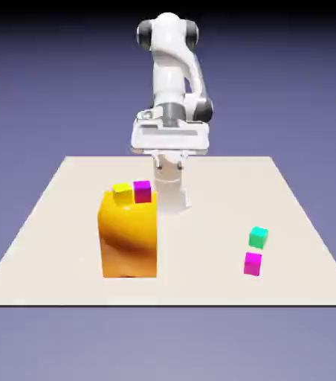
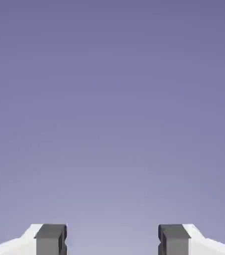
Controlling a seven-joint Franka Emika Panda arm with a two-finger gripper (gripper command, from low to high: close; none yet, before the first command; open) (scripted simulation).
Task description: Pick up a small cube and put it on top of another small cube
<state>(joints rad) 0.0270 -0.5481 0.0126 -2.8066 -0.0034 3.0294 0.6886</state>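
Several small cubes show in the exterior view. A green cube (image 1: 258, 237) and a magenta cube (image 1: 253, 263) lie on the table toward the exterior view's right, the green one just behind the magenta one. A yellow cube (image 1: 122, 194) and a second magenta cube (image 1: 142, 190) rest side by side on top of a tall orange block (image 1: 129, 238). My gripper (image 1: 169, 159) hangs high near the table's far edge, behind the orange block and far from every cube. In the hand view the gripper (image 2: 112, 241) is open, with only blue-violet backdrop between its grey fingertips (image 2: 51, 240).
The beige table (image 1: 201, 193) spreads under everything. The tall orange block stands left of the middle, between the arm and the table's near edge, rising well above the loose cubes.
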